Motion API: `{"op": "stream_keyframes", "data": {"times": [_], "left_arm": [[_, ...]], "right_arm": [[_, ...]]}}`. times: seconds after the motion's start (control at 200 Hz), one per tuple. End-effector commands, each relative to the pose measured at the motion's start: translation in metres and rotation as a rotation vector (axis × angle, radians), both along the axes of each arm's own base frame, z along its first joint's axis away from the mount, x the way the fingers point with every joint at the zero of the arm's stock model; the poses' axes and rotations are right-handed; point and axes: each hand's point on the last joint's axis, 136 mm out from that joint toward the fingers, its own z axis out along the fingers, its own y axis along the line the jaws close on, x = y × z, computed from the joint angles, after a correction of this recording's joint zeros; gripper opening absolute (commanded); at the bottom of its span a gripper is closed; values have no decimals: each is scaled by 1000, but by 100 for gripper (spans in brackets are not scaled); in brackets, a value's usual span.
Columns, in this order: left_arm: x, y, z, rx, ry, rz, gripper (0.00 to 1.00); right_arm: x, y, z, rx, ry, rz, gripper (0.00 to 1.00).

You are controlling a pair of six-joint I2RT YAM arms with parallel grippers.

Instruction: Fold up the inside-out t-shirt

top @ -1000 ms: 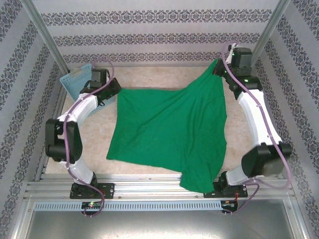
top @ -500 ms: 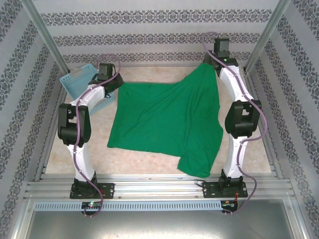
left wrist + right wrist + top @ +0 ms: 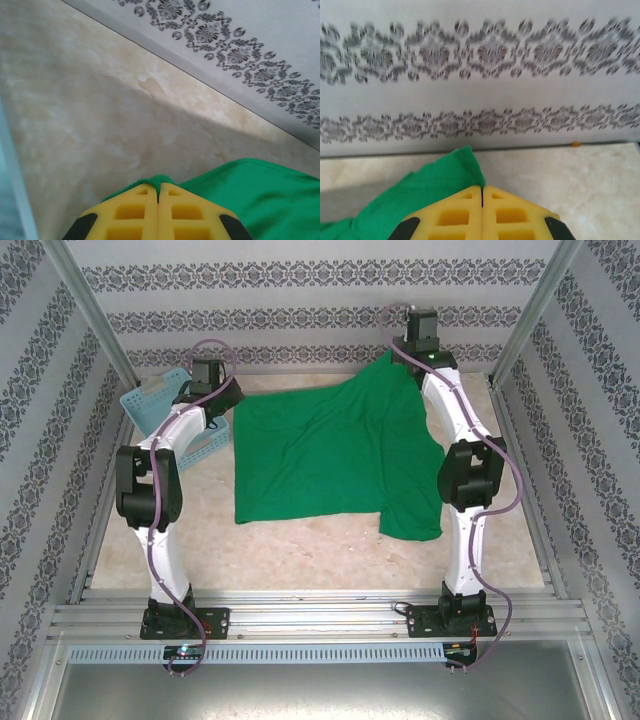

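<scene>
The bright green t-shirt (image 3: 330,455) lies spread over the far half of the table, its back edge lifted. My left gripper (image 3: 232,406) is shut on the shirt's far left corner (image 3: 159,181), and green cloth pokes out between the yellow fingers (image 3: 130,212). At the far right, by the back wall, my right gripper (image 3: 400,352) is shut on the other corner (image 3: 462,170), which rises off the table. A sleeve or flap (image 3: 412,520) hangs toward the near right. No white tag shows.
A light blue lattice basket (image 3: 152,405) stands at the far left, just behind the left arm. The patterned back wall (image 3: 480,60) is close in front of the right gripper. Bare marble tabletop (image 3: 320,560) lies between the shirt and the arm bases.
Both arms have stretched toward the back wall, dragging the shirt away from the near edge. The flap that hung over the front rail now lies on the table.
</scene>
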Motion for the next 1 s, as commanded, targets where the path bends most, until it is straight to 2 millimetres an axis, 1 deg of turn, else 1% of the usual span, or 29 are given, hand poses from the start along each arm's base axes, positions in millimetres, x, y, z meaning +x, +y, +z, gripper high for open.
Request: {"op": "stream_keyframes", "data": {"times": [0.0, 0.055, 0.09, 0.155, 0.19, 0.335, 0.47, 0.54, 0.764, 0.919, 0.994], "left_arm": [[4, -6, -7, -1, 2, -58, 0], [4, -6, -9, -5, 0, -67, 0], [4, -7, -11, -13, 1, -76, 0], [3, -7, -13, -17, 2, -84, 0], [2, -6, -14, -18, -1, -85, 0], [-4, 7, -14, -33, -35, -63, 0], [-11, 15, -17, -43, -60, -52, 0], [-13, 16, -20, -46, -72, -53, 0], [-21, 21, -23, -57, -124, -42, 0], [-21, 20, -22, -66, -135, -49, 0], [-23, 21, -22, -69, -142, -45, 0]], "right_arm": [[-16, -9, 17, -3, -39, -8, 0], [-24, -11, 13, 12, -42, -12, 0], [-28, -13, 14, 27, -54, -11, 0], [-35, -16, 8, 59, -55, -10, 0], [-40, -19, 9, 76, -63, -15, 0], [-54, -32, 4, 140, -79, -27, 0], [-66, -45, -5, 202, -80, -47, 0], [-71, -50, -13, 225, -71, -59, 0], [-85, -59, -39, 279, -30, -83, 0], [-100, -72, -56, 331, -3, -134, 0], [-108, -76, -68, 352, 17, -156, 0]]}}
